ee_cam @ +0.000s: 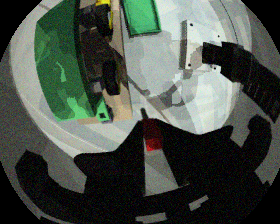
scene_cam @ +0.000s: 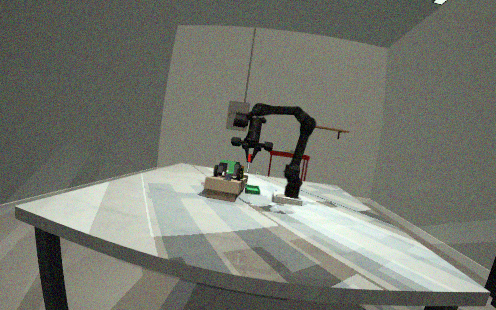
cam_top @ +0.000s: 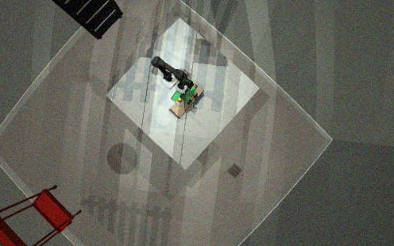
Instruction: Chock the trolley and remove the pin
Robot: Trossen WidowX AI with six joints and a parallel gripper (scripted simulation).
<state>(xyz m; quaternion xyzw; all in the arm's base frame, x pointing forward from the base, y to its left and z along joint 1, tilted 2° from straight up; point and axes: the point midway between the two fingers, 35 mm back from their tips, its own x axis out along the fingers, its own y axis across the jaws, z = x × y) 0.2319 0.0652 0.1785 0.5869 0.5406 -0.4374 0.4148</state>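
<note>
My gripper (scene_cam: 249, 154) (ee_cam: 147, 123) is shut on the red-headed stop pin (scene_cam: 249, 159) (ee_cam: 153, 144). The pin's thin shaft hangs below the fingers, clear of the ramp and beside it. The green trolley (cam_top: 190, 94) (scene_cam: 230, 165) (ee_cam: 61, 65) stands on the wooden ramp (cam_top: 175, 110) (scene_cam: 222, 184) (ee_cam: 122, 109). The yellow chock (cam_top: 179, 99) shows beside the trolley's far wheel in the wrist view; whether it touches that wheel is unclear, and its orange handle cannot be made out. The green tray (cam_top: 175, 96) (scene_cam: 252, 190) (ee_cam: 143, 17) lies beside the ramp, on the robot-base side.
The robot's base plate (scene_cam: 287, 200) (ee_cam: 187, 57) stands on the table (scene_cam: 123, 200) beyond the tray from the ramp. A small green piece with a dark hole (ee_cam: 102, 112) is at the ramp's near end in the wrist view. The arm arches above the tray's side.
</note>
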